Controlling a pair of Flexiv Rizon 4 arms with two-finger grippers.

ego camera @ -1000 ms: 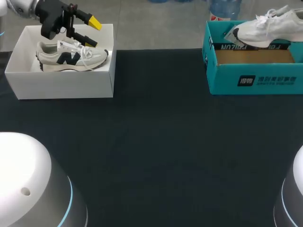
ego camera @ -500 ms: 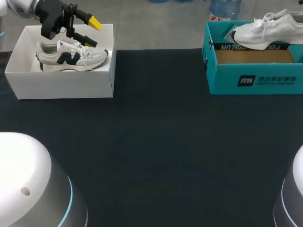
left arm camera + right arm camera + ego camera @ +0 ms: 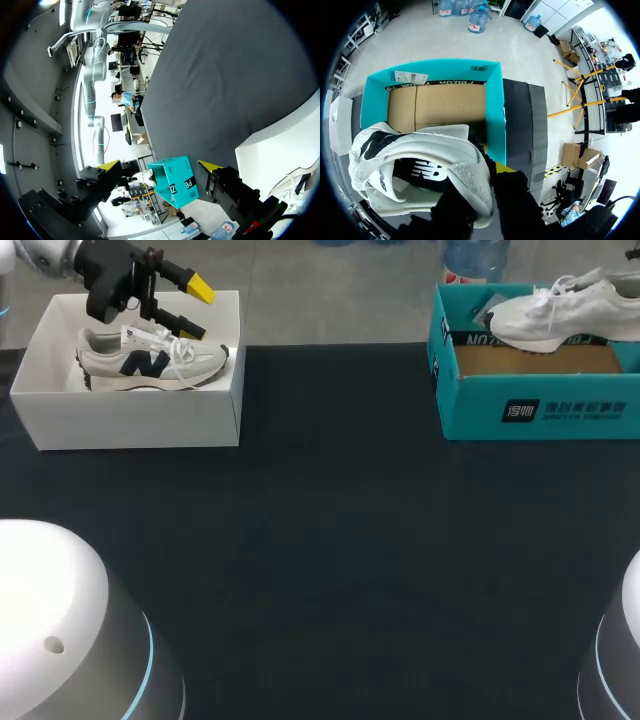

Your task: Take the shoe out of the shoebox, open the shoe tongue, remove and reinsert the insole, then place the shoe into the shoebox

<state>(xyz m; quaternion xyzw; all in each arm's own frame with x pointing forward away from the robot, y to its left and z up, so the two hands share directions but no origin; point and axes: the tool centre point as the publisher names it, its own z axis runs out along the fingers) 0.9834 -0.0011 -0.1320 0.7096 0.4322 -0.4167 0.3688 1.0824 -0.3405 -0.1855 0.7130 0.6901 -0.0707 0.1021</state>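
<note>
Lower over the teal shoebox (image 3: 540, 405) came the white shoe (image 3: 545, 310), clamped in the right gripper (image 3: 487, 175) and seemingly almost put away, while the left gripper (image 3: 190, 310) hung wide open, holding nothing.

At the table's (image 3: 330, 540) far left corner sits one box (image 3: 130, 425) with a shoe (image 3: 150, 360) in it, the left gripper (image 3: 198, 310) above its back wall. At the table's far right corner sits the other box (image 3: 540, 405), a second shoe (image 3: 560, 312) over its opening.
</note>
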